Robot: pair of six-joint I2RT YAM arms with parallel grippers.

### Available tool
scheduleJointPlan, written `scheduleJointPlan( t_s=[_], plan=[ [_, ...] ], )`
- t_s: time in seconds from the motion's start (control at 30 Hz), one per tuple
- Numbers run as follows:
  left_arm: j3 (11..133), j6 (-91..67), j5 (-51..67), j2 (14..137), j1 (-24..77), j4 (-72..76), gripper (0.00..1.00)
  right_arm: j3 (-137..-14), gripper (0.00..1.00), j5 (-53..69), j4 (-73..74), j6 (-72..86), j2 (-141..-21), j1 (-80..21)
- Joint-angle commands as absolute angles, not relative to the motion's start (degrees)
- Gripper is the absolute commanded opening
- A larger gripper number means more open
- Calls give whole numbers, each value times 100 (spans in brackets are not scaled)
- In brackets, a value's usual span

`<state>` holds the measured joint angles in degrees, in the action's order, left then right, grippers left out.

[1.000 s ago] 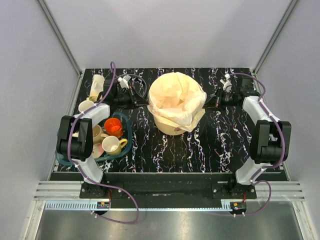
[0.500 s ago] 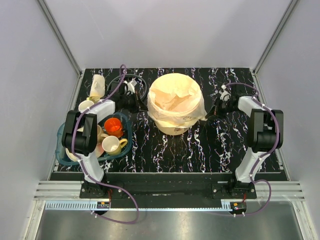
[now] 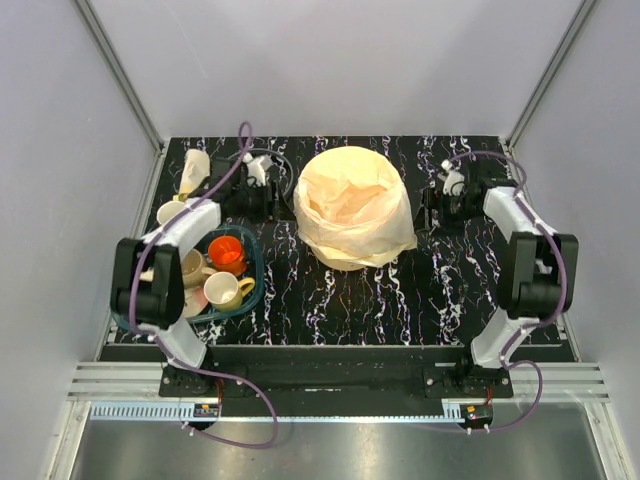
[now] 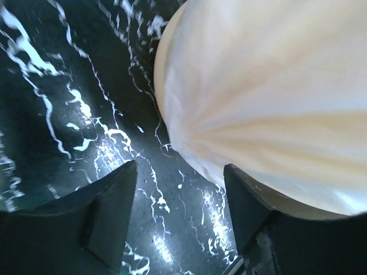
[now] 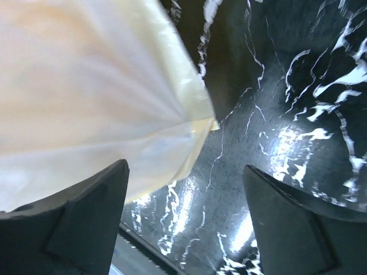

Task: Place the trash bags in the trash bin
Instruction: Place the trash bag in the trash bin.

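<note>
As the left gripper (image 4: 179,172) stands: jaws apart, nothing between them, low at the left side of the bin, the film just ahead of the fingertips.
Right gripper (image 5: 184,169): likewise open and empty, low at the bin's right side, a corner of film hanging just in front of it.
Trash bag (image 3: 355,205): spread over the mouth of the trash bin (image 3: 345,263), sagging inside as a liner, its skirt folded down round the outer wall almost to the base.
Bin: upright at the middle of the worktop (image 3: 450,290), well apart from the dish tray (image 3: 262,272).
Step in hand: judged to be letting go and backing off after the cuff is pulled down.
Doing it well: draw each gripper straight outward, jaws kept wide, so no finger catches the thin film and lifts the cuff; stay clear of the wall so the light bin does not slide.
Against a second ago: both grippers were then pinched shut on the bag's edges at rim height; now they are open and lower, and the skirt hangs further down, fuller on the right.
</note>
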<state>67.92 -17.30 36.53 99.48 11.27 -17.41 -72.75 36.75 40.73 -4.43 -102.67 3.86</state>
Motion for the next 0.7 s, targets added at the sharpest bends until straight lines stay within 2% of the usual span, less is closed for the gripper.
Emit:
scheduleJointPlan(
  t_s=[0.0,0.07,0.17,0.33,0.37,0.43,0.5,0.67],
  plan=[
    [7374,-432,3743,8799,748,-2379,76,-7796,97,3393,4797,-1660,-9045,474],
    [7435,42,4207,8553,309,-2600,88,-7848,100,3244,4965,-1976,-8695,518],
    [7567,1122,4351,8105,9,-2961,96,-8006,100,3357,5133,-2327,-8194,589],
    [7217,1326,3173,7209,0,-2057,99,-8121,100,4189,4387,-2232,-7559,580],
    [7225,1710,3512,7164,9,-1935,99,-8121,100,4410,4325,-2502,-7445,580],
    [7731,2692,4145,7372,9,-2677,99,-8191,100,4997,4323,-2784,-7374,571],
    [7953,3381,5016,7723,0,-3502,99,-8349,100,5212,5101,-3899,-7514,440],
    [7979,4930,6529,8296,70,-3630,98,-8394,100,5431,5414,-5006,-8147,369]
  ],
)
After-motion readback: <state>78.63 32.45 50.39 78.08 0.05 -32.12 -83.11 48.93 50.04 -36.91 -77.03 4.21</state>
